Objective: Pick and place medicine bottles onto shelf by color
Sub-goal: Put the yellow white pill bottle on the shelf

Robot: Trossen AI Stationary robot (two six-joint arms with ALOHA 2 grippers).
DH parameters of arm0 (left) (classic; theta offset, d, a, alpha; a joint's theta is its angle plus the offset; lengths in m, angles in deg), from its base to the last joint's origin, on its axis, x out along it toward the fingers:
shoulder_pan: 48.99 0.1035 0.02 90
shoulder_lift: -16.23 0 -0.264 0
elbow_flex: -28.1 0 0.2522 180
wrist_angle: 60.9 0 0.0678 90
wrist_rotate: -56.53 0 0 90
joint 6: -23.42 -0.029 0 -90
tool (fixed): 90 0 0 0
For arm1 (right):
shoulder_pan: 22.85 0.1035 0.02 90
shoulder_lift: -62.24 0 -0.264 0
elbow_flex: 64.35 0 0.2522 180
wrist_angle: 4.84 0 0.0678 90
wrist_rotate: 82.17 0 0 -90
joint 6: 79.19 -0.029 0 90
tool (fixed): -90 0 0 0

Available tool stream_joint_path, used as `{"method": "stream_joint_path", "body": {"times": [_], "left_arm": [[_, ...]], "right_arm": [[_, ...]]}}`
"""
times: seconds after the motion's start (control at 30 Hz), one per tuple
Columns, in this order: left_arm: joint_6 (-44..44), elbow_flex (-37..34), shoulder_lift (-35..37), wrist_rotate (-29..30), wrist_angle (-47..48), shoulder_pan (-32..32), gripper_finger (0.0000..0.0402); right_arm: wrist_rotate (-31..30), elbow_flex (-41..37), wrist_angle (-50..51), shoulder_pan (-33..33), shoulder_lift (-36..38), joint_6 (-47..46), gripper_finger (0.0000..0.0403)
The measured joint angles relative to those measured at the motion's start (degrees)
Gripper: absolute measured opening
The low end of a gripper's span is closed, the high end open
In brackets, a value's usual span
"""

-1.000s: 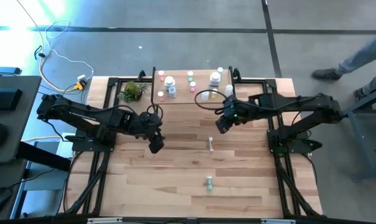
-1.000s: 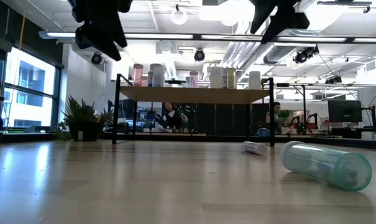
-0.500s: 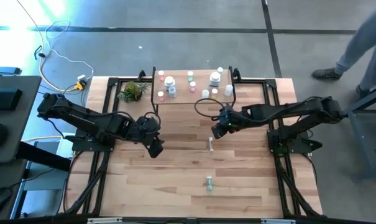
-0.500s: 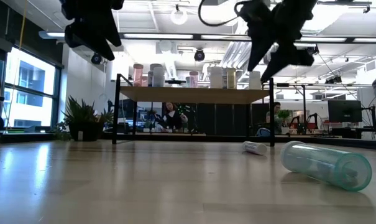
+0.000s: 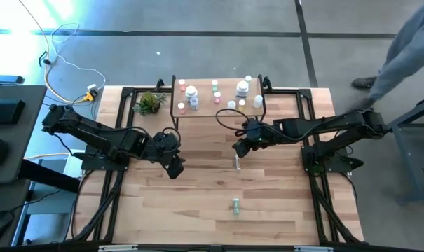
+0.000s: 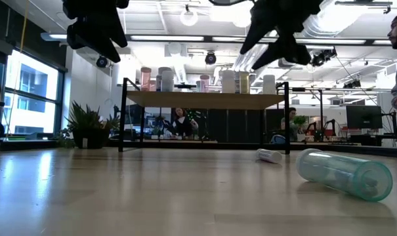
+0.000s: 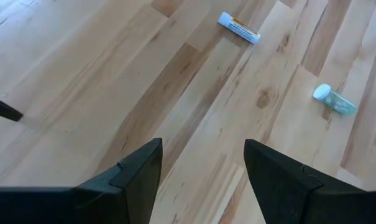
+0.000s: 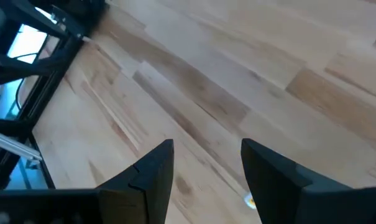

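High view first: two bottles are seen lying loose on the table (image 5: 155, 203), a white vial (image 5: 237, 162) near the middle and a green bottle (image 5: 235, 205) closer to the front edge. Both are on their sides, well apart from each other. Everything else is already up on the shelf (image 5: 219, 110) at the back; roughly ten bottles can be counted there, though a couple are too small to be told apart for sure. Two wider white jars can be picked out, one (image 5: 191, 92) on the left half and one (image 5: 242, 88) on the right half, with pink-capped ones in the left half.

One small plant (image 5: 150, 103) is parked just beside the shelf's left end.

Two arms are counted, both grippers empty. The left gripper (image 5: 175, 166) is held above bare wood left of centre, fingers spread with nothing between them. The right gripper (image 5: 238, 149) is hovering just behind the white vial, fingers also apart and gripping nothing.

One person (image 5: 408, 42) is caught at the far right edge, off the table.
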Motion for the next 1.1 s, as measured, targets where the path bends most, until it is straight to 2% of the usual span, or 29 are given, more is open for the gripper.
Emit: {"method": "stream_joint_path", "body": {"times": [0.17,0.37,0.73,1.1], "left_arm": [[0.0,0.0,0.0,0.2,0.0,0.0,0.0218],[0.0,0.0,0.0,0.2,-0.2,0.1,0.0218],[0.0,0.0,0.0,0.2,-0.4,0.1,0.0218],[0.0,0.0,0.0,0.2,-0.4,0.0,0.0218]], "right_arm": [[-0.3,0.2,1.6,-0.6,-1.1,1.5,0.0179],[4.3,0.2,2.3,-0.9,-7.6,3.9,0.0179],[4.0,0.2,4.2,-0.9,-16.2,1.5,0.0179],[1.1,0.2,4.1,-0.9,-20.5,0.9,0.0179]]}}
